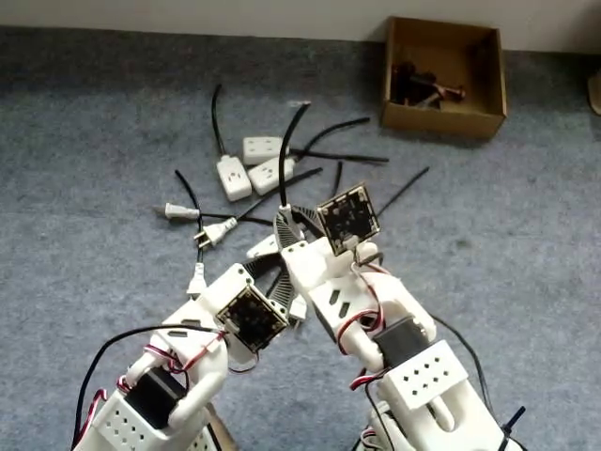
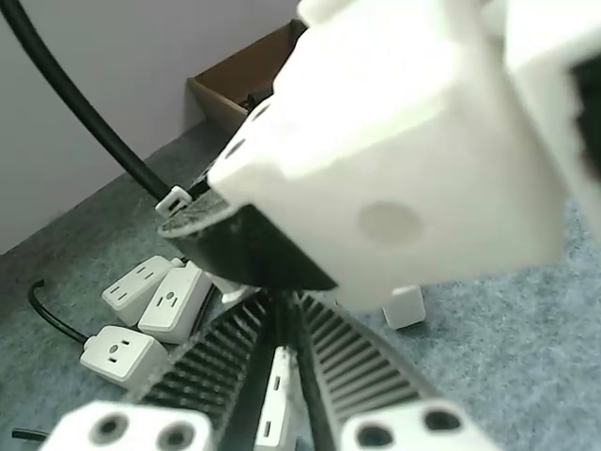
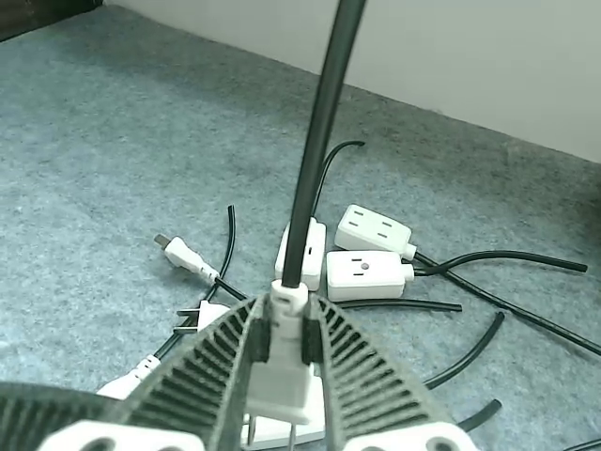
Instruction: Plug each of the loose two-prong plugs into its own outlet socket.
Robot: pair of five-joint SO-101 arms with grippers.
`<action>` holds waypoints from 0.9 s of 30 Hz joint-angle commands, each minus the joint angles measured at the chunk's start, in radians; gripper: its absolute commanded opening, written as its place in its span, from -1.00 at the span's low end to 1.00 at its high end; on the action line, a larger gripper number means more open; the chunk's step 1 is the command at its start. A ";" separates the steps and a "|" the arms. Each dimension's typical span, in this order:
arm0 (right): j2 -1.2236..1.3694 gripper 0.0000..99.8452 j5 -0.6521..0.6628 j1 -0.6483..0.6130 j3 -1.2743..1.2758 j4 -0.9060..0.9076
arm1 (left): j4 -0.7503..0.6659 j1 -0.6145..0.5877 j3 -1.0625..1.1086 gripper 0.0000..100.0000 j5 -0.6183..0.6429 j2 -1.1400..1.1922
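Just ahead of the arms, above the carpet (image 1: 94, 141), found the right gripper (image 3: 286, 324) clamped on a white plug (image 3: 280, 381), cord (image 3: 319, 141) upright, and the left gripper (image 2: 280, 324) shut on nothing, what looked like an outlet socket (image 2: 272, 404) lying on the carpet beneath it. Judged this pairing not yet under way, not seated. Saw other loose plugs (image 1: 214, 233) and three free outlets (image 1: 234, 177) lying unjoined farther out.
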 commanded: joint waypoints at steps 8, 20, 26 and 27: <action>-0.038 -0.99 -0.005 -0.005 -0.067 0.059 | -0.041 -0.051 -0.005 -0.99 0.008 -0.010; -0.102 -0.99 -0.002 -0.002 -0.074 0.058 | -0.087 -0.010 0.015 -0.99 0.009 -0.012; -0.088 -0.99 -0.005 -0.007 -0.074 0.058 | -0.091 -0.008 0.015 -0.99 0.009 -0.012; -0.090 -0.99 -0.005 -0.007 -0.074 0.058 | -0.092 -0.008 0.016 -0.99 0.009 -0.012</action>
